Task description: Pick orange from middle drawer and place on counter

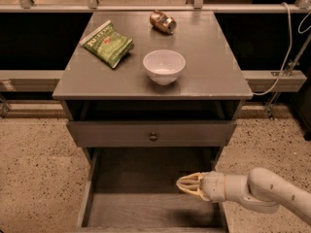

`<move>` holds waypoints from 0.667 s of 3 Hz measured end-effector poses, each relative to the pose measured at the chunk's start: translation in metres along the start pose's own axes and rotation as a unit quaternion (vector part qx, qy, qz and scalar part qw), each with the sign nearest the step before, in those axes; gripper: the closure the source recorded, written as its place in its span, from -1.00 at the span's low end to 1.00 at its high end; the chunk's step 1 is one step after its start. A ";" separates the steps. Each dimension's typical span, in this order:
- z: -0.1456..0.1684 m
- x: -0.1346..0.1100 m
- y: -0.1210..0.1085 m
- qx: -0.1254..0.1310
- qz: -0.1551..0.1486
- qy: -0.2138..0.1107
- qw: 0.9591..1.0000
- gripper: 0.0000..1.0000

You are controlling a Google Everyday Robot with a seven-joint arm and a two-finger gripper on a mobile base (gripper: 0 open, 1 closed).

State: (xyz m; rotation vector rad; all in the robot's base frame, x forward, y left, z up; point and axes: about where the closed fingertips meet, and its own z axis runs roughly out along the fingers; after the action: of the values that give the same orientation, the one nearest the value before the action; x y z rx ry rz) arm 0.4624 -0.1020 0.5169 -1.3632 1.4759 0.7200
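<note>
The middle drawer (131,205) is pulled open at the bottom of the view, showing its flat grey floor and low side walls. My gripper (187,185) hovers inside it over the right half of the floor, pointing left, with the cream arm coming in from the lower right. The orange does not show; the back of the drawer under the knobbed front is in shadow. The counter (214,57) is the grey top of the cabinet, above and behind the gripper.
On the counter are a white bowl (164,66) near the front middle, a green chip bag (108,43) at the left and a brownish can (163,22) lying at the back. A drawer front with a round knob (153,137) sits above the open drawer. Speckled floor lies on both sides.
</note>
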 end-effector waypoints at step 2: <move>0.006 0.016 -0.013 0.032 0.005 0.030 0.999 -0.78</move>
State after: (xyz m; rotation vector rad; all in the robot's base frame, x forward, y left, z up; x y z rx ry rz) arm 0.4780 -0.1050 0.5027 -1.3394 1.5413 0.6370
